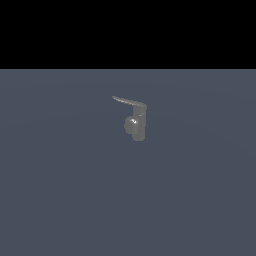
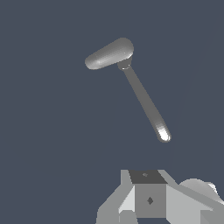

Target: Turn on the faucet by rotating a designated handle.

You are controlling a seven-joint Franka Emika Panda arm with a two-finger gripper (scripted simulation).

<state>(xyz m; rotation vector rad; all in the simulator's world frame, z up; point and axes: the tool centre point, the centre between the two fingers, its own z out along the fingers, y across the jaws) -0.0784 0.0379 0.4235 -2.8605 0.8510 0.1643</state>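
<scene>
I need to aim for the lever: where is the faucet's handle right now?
In the exterior view the handle juts from the top of the faucet toward that view's left, near the picture's middle; nothing touches it.

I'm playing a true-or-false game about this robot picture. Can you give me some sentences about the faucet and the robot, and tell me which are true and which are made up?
1. The faucet stands upright on the floor. True.
2. The robot arm shows in the exterior view. False: only the faucet is seen there.
3. The handle sticks out from the top of the faucet toward the exterior view's left. True.
4. The gripper is squeezing the handle. False: in the wrist view it is apart from the handle, and whether its jaws are open cannot be told.
5. A red cup sits beside the faucet. False: no cup is there.
</scene>
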